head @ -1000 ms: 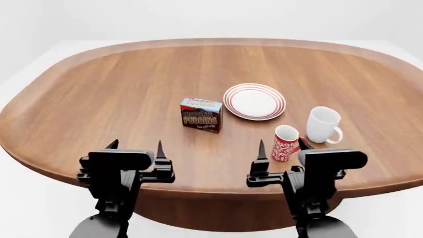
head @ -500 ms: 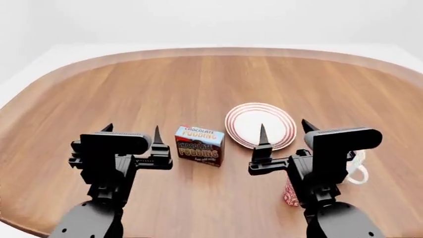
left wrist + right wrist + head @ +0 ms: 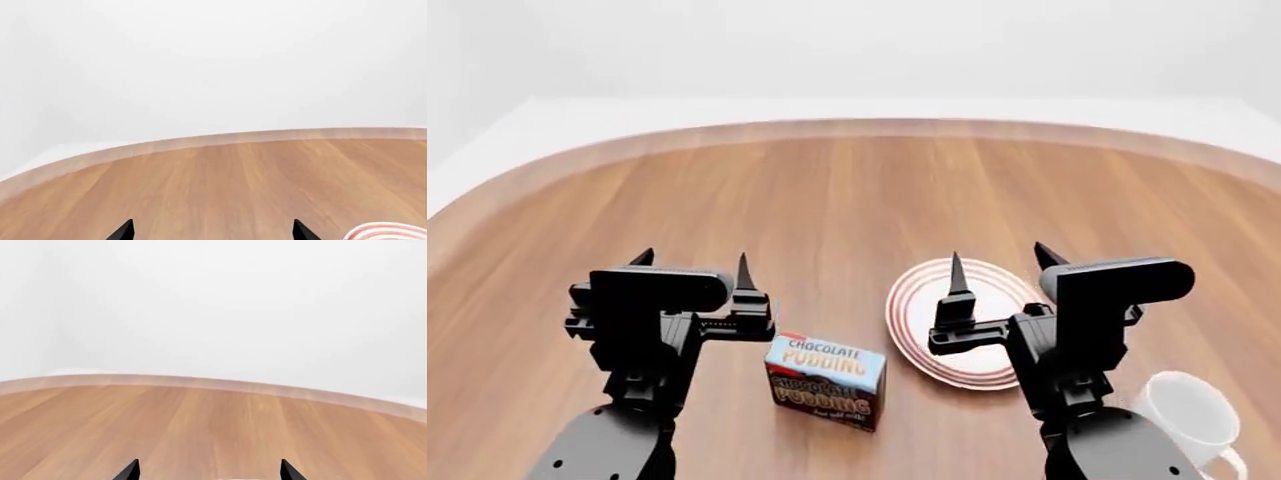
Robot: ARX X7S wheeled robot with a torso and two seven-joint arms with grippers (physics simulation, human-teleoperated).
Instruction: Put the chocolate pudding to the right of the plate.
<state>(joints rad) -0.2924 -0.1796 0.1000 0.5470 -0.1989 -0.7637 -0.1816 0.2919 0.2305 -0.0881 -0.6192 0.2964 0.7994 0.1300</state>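
**Pudding carton unheld, both claws spread above the table**

The chocolate pudding [image 3: 825,382] is seen standing upright on the wooden table [image 3: 827,200], just to the left of the plate [image 3: 924,335] and slightly nearer the robot. It is touched by neither claw. A white mug [image 3: 1190,412] is seen near the plate's right side, close to the robot.

The carton is judged to be light and fairly stiff, with smooth printed faces that may slip under a weak pinch; its walls could be dented by too hard a squeeze. A hold across two opposite upright sides, taken from above, is judged the safest.

The left gripper [image 3: 691,272] is held with its fingers spread apart and nothing between them. The carton lies below it and to its right, toward the robot, so a descent and a small shift would be needed. The right gripper [image 3: 998,268] is likewise spread and empty, hovering over the plate, with the carton well to its left.

In the wrist views only fingertips [image 3: 122,231], bare table and the plate's edge are shown; the carton is not shown there. The spot right of the plate is partly taken by the mug, so placement room is judged tight.
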